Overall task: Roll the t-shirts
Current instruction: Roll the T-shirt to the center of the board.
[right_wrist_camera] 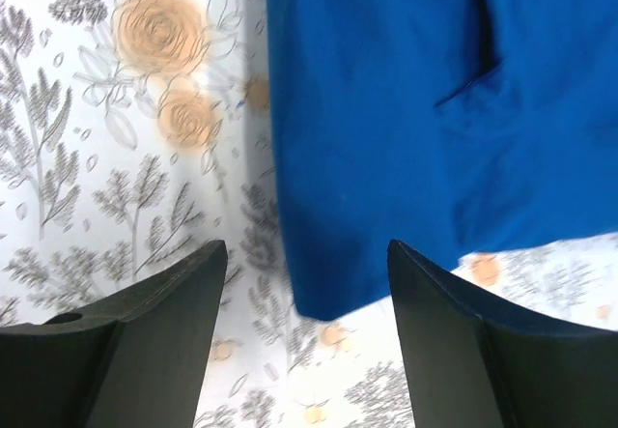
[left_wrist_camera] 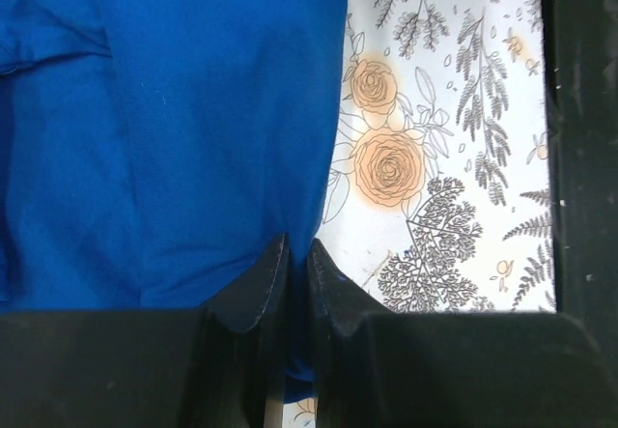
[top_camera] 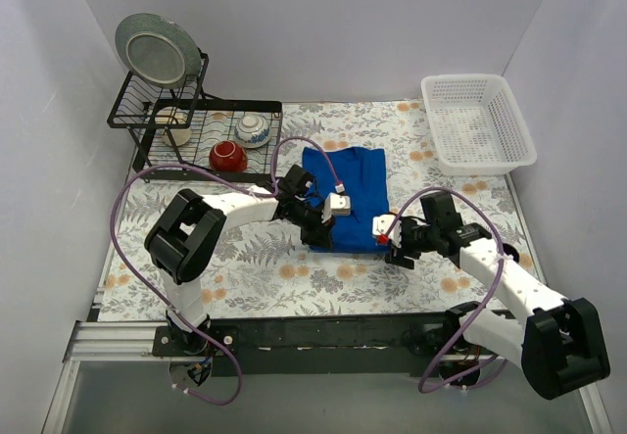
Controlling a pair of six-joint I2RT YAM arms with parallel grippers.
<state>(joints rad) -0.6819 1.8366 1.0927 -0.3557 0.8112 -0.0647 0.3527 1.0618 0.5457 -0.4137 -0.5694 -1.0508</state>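
From where I stand, the t-shirt [top_camera: 355, 177] lies in the middle of the desk [top_camera: 284, 279], folded in on itself into a long blue panel that runs away from the arms. It looks flat from end to end, and I see no coil or bulge of fabric anywhere, so I judge that the narrowing folds are done and the rolling itself has not yet begun.

Both arms reach in to the near end of the shirt. The left end effector [left_wrist_camera: 294, 251] is pinched shut on the shirt's near hem, close to its left corner, with blue cloth caught between the tips. The right end effector [right_wrist_camera: 304, 251] hangs with its jaws wide apart just above the shirt's near right corner, gripping nothing, and patterned desk shows on either side of the cloth below it.

What is left, as I read it, is for the right side to take its corner and for the pair to turn the near edge over toward the far end. The white basket [top_camera: 516, 128] sits well apart at the far right, perhaps meant for the finished roll.
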